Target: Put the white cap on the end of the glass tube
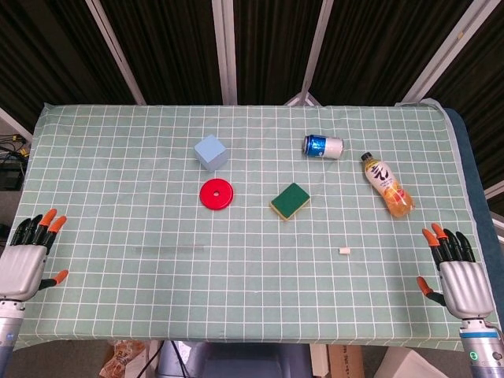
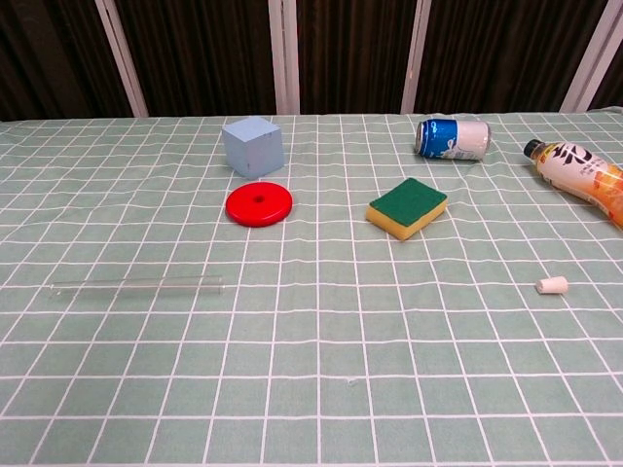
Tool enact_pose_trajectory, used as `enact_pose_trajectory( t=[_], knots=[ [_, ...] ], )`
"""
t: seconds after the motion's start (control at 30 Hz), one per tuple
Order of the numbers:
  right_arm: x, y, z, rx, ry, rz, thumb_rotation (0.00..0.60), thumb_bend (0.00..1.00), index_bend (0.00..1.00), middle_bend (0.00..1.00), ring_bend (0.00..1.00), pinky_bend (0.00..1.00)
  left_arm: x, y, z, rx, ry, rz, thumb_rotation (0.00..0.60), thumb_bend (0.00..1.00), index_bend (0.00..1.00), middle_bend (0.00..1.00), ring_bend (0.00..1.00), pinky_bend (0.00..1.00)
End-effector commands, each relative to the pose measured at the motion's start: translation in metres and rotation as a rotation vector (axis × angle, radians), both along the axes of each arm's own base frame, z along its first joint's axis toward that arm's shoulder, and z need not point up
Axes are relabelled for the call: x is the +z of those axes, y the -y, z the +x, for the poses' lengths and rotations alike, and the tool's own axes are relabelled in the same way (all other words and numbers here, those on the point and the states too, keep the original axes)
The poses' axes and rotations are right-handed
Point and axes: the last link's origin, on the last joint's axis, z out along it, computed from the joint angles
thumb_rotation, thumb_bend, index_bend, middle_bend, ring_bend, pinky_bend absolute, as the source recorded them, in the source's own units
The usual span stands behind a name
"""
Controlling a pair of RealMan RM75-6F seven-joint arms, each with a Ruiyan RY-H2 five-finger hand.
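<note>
A clear glass tube [image 1: 168, 249] [image 2: 136, 286] lies flat on the checked cloth, left of centre near the front. The small white cap [image 1: 343, 251] [image 2: 551, 285] lies by itself on the cloth to the right, well apart from the tube. My left hand [image 1: 30, 260] hovers at the front left corner with fingers spread and nothing in it. My right hand [image 1: 454, 272] is at the front right corner, fingers spread, holding nothing. The chest view shows neither hand.
A light blue cube [image 1: 211, 152], a red disc [image 1: 216, 194] and a green-and-yellow sponge [image 1: 290, 201] sit mid-table. A blue can [image 1: 324, 146] lies on its side at the back right, an orange drink bottle [image 1: 387, 184] beside it. The green checked cloth [image 1: 110, 165] covers the table.
</note>
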Motion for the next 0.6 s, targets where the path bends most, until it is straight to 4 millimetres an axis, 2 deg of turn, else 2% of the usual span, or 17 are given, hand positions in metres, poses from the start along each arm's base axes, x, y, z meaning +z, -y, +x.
enact_pose_trajectory(
  t=[0.03, 0.23, 0.47, 0.6],
  knots=[
    [0.000, 0.000, 0.000, 0.000, 0.003, 0.003, 0.600, 0.33, 0.00, 0.00, 0.00, 0.00, -0.008, -0.010, 0.012, -0.011, -0.007, -0.007, 0.600, 0.21, 0.16, 0.14, 0.00, 0.00],
    [-0.002, 0.000, 0.001, -0.004, 0.013, 0.012, 0.600, 0.33, 0.00, 0.00, 0.00, 0.00, -0.032, -0.036, 0.042, -0.035, -0.028, -0.038, 0.600, 0.26, 0.28, 0.30, 0.06, 0.03],
    [-0.002, 0.000, 0.001, -0.009, 0.026, 0.020, 0.600, 0.33, 0.00, 0.00, 0.00, 0.00, -0.066, -0.060, 0.083, -0.046, -0.060, -0.080, 0.600, 0.27, 0.34, 0.33, 0.12, 0.18],
    [-0.003, 0.000, 0.002, -0.011, 0.036, 0.026, 0.600, 0.33, 0.00, 0.00, 0.00, 0.00, -0.086, -0.068, 0.099, -0.049, -0.084, -0.103, 0.600, 0.29, 0.36, 0.36, 0.14, 0.20]
  ],
)
